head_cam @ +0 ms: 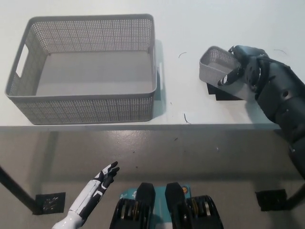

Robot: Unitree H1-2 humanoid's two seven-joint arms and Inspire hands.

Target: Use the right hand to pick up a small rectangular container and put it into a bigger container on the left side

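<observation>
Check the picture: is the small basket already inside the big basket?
No: the small basket is in the right hand, apart from the big basket.

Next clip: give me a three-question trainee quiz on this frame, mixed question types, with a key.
1. True or false: the small container sits flat on the table.
2. Which hand grips it? A) the white left hand B) the black right hand
3. Fill in: the large basket holds ____.

Key
1. False: it is tilted, and its shadow suggests it is lifted off the table.
2. B; the left hand hangs open below the table edge.
3. Nothing.
</observation>
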